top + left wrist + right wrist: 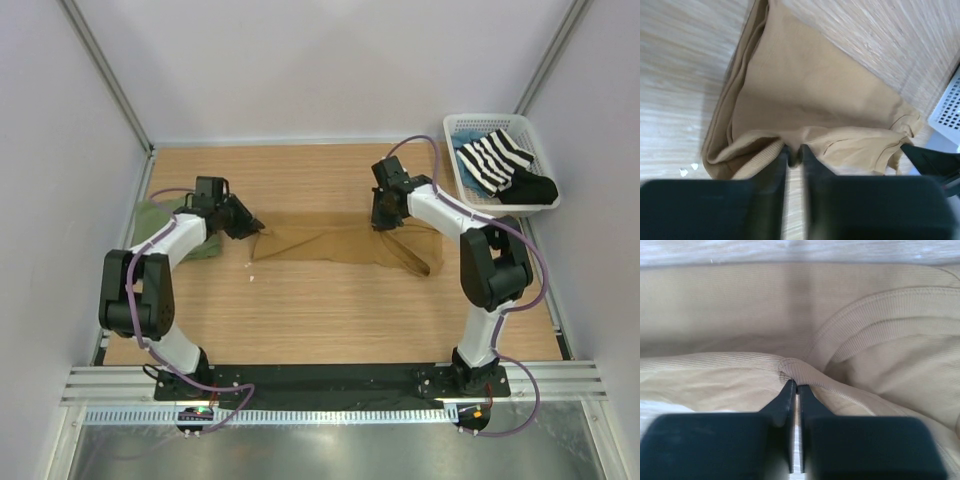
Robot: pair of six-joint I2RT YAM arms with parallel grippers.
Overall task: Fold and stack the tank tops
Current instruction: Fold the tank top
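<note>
Tan tank top (340,245) stretched as a long folded band across the middle of the desk (300,310), left pincer (792,152) nipping its left hem, right pincer (796,386) closed on a fold near its right end, olive tank top (150,218) bunched at the desk's left edge

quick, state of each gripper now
left gripper: closed on the tan-brown cloth tank top
right gripper: closed on a fold of the same top
</note>
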